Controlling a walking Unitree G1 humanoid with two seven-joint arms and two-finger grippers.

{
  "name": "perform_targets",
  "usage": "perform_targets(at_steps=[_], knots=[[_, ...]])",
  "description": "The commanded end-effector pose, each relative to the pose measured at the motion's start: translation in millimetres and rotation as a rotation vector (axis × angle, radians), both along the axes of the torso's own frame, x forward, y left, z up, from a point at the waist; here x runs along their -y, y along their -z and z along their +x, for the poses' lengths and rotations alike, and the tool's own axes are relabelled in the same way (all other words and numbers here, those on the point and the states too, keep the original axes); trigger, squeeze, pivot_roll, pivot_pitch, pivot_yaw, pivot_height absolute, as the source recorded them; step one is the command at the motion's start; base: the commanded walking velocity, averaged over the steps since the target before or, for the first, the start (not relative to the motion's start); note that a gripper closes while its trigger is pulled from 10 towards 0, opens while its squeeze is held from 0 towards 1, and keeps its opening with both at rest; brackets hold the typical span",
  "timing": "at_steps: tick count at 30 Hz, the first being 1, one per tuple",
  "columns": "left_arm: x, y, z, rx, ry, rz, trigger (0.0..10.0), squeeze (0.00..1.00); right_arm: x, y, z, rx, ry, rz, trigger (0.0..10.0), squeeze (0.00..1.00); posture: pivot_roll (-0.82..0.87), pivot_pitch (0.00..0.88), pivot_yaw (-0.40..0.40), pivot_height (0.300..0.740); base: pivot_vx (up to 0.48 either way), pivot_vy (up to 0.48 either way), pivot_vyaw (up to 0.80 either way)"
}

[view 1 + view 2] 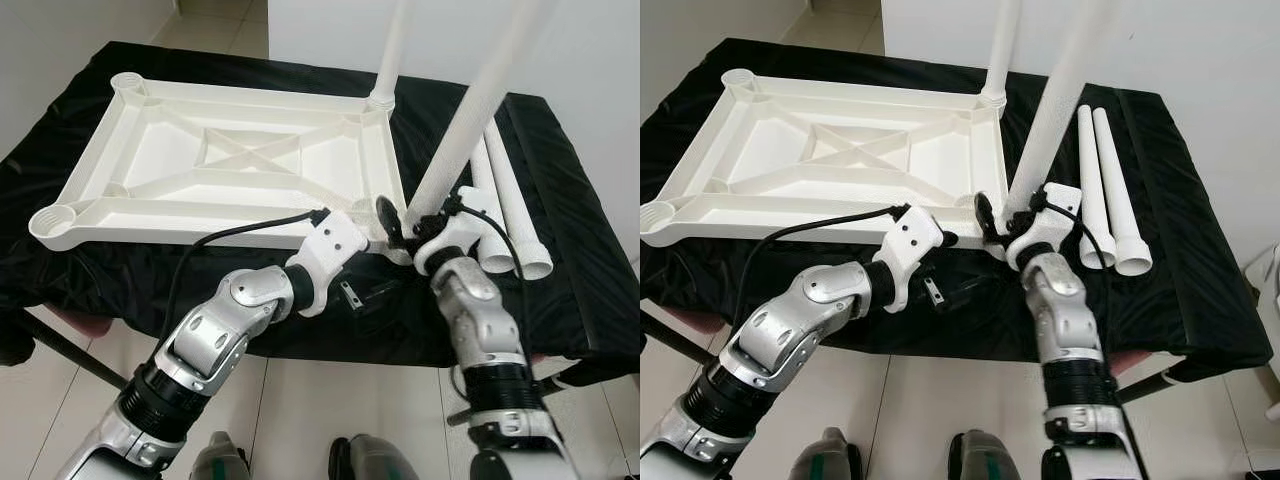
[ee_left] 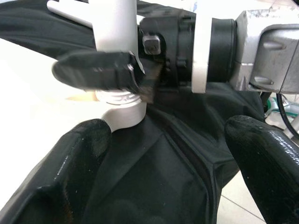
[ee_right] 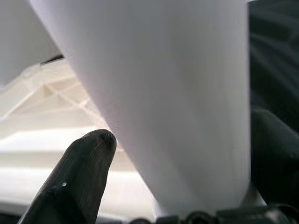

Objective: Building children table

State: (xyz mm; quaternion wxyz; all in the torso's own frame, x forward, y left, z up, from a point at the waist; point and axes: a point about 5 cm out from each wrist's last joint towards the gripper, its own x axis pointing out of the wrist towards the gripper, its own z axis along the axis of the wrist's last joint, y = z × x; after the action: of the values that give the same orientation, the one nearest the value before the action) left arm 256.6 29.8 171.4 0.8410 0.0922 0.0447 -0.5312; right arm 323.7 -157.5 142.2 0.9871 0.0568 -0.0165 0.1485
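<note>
A white plastic table top [image 1: 200,208] lies upside down on a black cloth. One white leg [image 1: 393,50] stands upright in its far right corner socket. My right gripper [image 1: 415,225] is open around a second leg [image 1: 470,110], which leans over the near right corner socket [image 2: 121,112] with its foot at the socket. In the right wrist view that leg [image 3: 163,93] sits between the fingers [image 3: 74,182]. My left gripper [image 2: 168,140] is open just in front of that corner, low over the cloth, holding nothing. Two more legs [image 1: 510,210] lie side by side on the cloth at the right.
The black cloth [image 1: 580,260] covers a table whose front edge is just ahead of my arms. The two left corner sockets [image 1: 52,222] [image 1: 128,82] hold no legs. A white wall [image 1: 600,60] rises behind, and pale tiled floor [image 1: 300,410] lies below.
</note>
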Motion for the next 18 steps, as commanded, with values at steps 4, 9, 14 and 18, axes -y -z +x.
perform_targets(at_steps=[4, 9, 14, 18], knots=[[-0.5, 1, -2.3, -0.009, 0.037, 0.011, 10.0, 0.0, 7.1, 16, 1.5, -0.052, -0.086, -0.025, 10.0, 0.0, -0.03, 0.035, -0.053, 0.74, 0.0, 0.0, 0.0], [-1.2, 1, -1.1, -0.012, 0.026, 0.014, 10.0, 0.0, 18.3, 38, 4.7, -0.128, -0.18, -0.086, 10.0, 0.0, -0.03, 0.027, -0.048, 0.74, 0.0, 0.0, 0.0], [-0.8, 2, -0.8, -0.011, 0.027, 0.015, 10.0, 0.0, 19.2, 40, 7.2, -0.134, -0.234, -0.099, 10.0, 0.0, -0.03, 0.026, -0.047, 0.74, 0.0, 0.0, 0.0], [-0.5, 1, -0.8, -0.01, 0.031, 0.015, 10.0, 0.0, 19.9, 38, 11.7, -0.121, -0.248, -0.109, 10.0, 0.0, -0.03, 0.026, -0.047, 0.74, 0.0, 0.0, 0.0]])
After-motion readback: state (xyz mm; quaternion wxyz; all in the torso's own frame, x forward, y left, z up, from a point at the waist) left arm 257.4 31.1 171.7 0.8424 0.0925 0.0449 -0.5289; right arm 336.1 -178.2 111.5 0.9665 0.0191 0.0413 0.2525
